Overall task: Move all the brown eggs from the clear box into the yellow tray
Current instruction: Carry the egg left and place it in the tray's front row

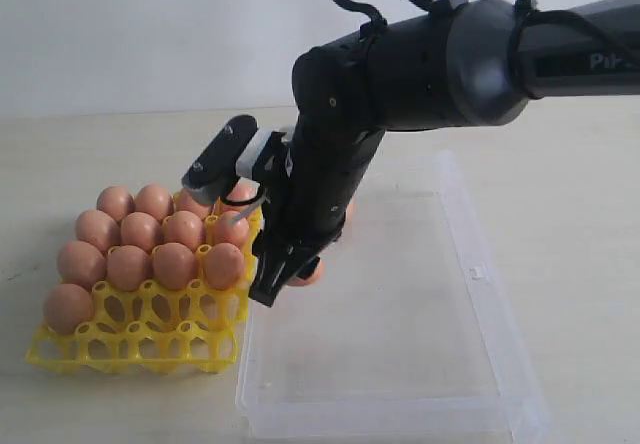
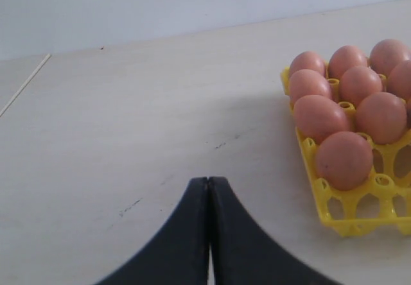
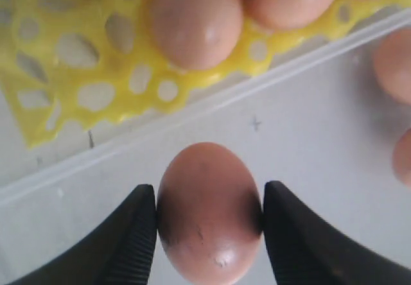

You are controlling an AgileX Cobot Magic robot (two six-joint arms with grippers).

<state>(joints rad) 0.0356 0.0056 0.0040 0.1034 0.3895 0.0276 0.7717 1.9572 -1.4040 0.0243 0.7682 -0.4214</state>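
My right gripper [image 3: 209,192] is shut on a brown egg [image 3: 209,214], one finger on each side of it. The held egg [image 1: 312,271] hangs just above the clear box [image 1: 400,324], near the box wall next to the yellow tray [image 1: 150,342]. Several brown eggs [image 1: 128,264] fill the tray's far cups, and its front row is mostly open cups. Two more eggs [image 3: 395,63] lie in the box beside the tray. My left gripper [image 2: 209,181] is shut on nothing over bare table, with the tray [image 2: 331,219] and its eggs [image 2: 343,160] off to one side.
The right arm [image 1: 420,64] reaches across from the right and covers the box's far left corner. The box rim [image 3: 212,102] runs between the held egg and the tray [image 3: 192,83]. A pale table [image 1: 580,214] lies under everything, with a white wall behind.
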